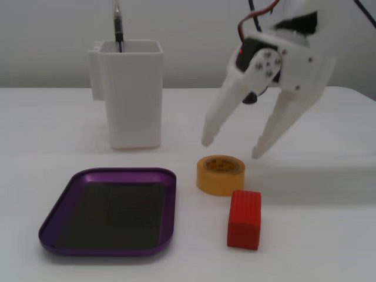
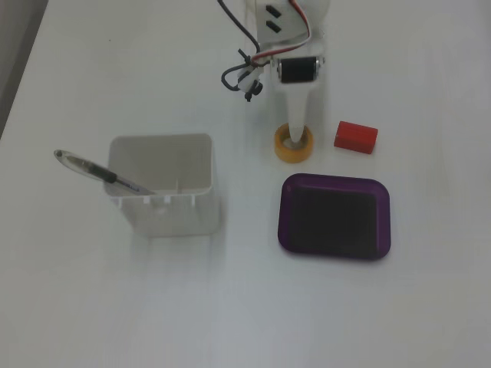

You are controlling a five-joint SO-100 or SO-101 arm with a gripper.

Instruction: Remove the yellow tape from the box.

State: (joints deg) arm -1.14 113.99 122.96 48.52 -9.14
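1. Nearest the camera in a fixed view sits the box (image 1: 108, 212), a shallow purple tray with rounded corners, a low glossy rim and a dark flat bottom. Nothing lies in it.
2. To its right in the same view stands a red ribbed block (image 1: 244, 219), upright on the white table (image 1: 329, 235).
3. Just behind the block, with a clear gap between them, lies the yellow tape (image 1: 220, 174): a small yellow-orange ring lying flat, hollow core up, outside the box and close to its right rim.
4. Above the tape hangs the white gripper (image 1: 232, 147), its two fingers partly open, holding nothing.
5. At back left stands a tall white square container (image 1: 128, 94) with a pen (image 1: 118, 26) sticking out.
6. In another fixed view, one finger (image 2: 296, 115) points down over the tape's (image 2: 294, 145) ring.
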